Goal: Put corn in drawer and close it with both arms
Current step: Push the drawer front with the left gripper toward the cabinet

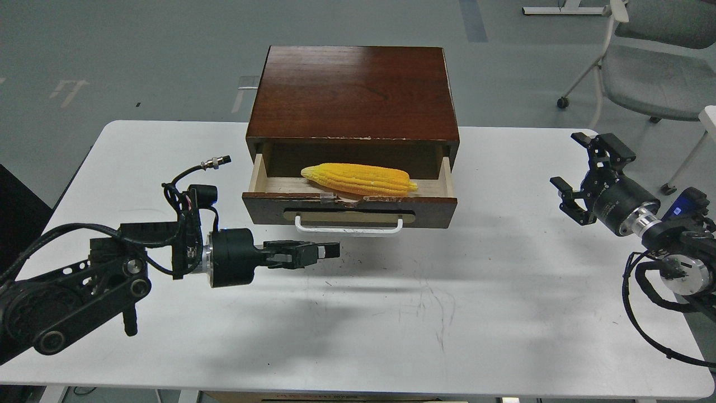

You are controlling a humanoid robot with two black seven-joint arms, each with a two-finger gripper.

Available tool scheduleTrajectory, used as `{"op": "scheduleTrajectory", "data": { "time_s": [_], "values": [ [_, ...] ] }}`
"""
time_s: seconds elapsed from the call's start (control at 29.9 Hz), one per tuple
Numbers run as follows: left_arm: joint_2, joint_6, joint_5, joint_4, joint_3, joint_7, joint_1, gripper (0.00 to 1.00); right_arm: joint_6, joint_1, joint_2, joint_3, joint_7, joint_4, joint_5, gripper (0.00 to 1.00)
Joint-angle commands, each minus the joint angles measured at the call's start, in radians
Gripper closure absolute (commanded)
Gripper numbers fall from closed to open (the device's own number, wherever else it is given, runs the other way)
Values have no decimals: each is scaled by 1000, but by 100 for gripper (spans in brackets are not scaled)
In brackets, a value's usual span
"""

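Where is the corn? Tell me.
In the head view, the corn lies centrally inside the open drawer, behind its front panel, beneath the cabinet top.

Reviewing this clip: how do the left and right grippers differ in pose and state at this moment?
The left gripper lies level, pointing right toward the drawer front below the handle; the right gripper points up and left, far off near the table's right edge. The left gripper's jaws are shut together; the right gripper's jaws are spread wide. Both are empty, and neither touches the drawer, where the corn already lies.
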Motion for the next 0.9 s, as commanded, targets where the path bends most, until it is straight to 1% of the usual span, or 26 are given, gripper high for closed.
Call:
{"op": "scheduleTrajectory", "data": {
  "time_s": [0.0, 0.13, 0.4, 0.87],
  "values": [
    [2, -11, -4, 3, 0, 0, 0, 100, 0, 0, 0, -1, 0, 1, 0, 0],
    [-2, -11, -4, 11, -1, 0, 0, 100, 0, 0, 0, 2, 0, 1, 0, 0],
    [-6, -8, -6, 69, -6, 0, -3, 100, 0, -8, 0, -1, 0, 1, -2, 0],
    [-8, -13, -10, 126, -15, 0, -43, 100, 0, -16, 0, -1, 0, 1, -2, 0]
  ]
}}
